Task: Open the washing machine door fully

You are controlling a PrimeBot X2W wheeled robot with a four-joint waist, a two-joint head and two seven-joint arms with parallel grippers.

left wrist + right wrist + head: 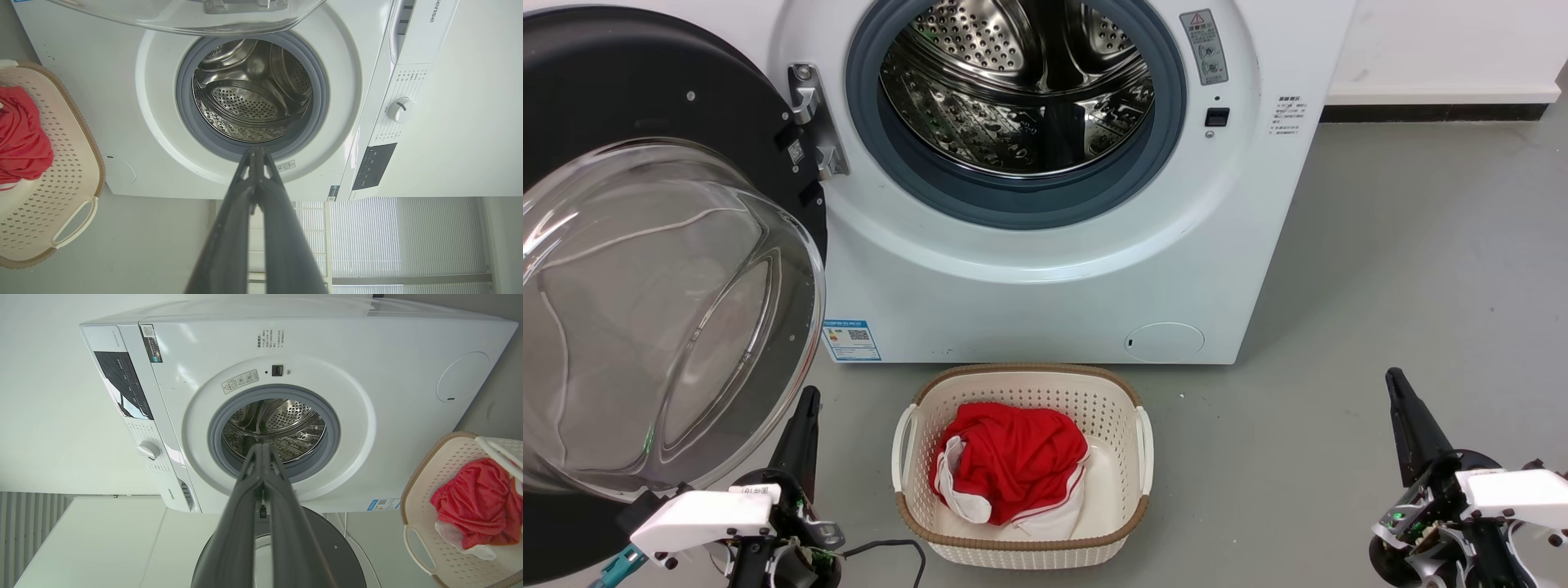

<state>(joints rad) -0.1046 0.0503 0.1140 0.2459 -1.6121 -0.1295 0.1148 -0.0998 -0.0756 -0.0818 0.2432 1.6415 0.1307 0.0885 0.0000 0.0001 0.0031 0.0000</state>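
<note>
Door (645,106): stands swung wide to the left of the machine (1054,294), hung on its hinge (813,122). Its black inner face and glass bowl (662,318) are turned out into the room. The drum (1021,82) is fully exposed, and nothing is seen inside it.

Assessment: the door looks at or very near the end of its swing. Whether the hinge has any travel left cannot be told from here.

Left end effector (809,400): fingers pressed together, nothing held. It sits low, just beside the bottom edge of the bowl. Contact with the glass cannot be confirmed.

Right end effector (1395,380): fingers likewise together and empty. It is over the floor (1421,245), well apart from the machine and taking no part.

Surroundings: a basket (1021,557) holding a red garment (1013,457) stands on the floor in front of the machine, between the two arms.

Recommendation: if any swing remains, the left arm is the one placed to finish it.
- Push with the closed fingers against the black rim on the side far from the hinge, not against the bowl.
- Follow the door's arc around the hinge, slowly.
- Stop as soon as the hinge resists, since forcing it would strain the mount.
- Keep the arm clear of the basket.
</note>
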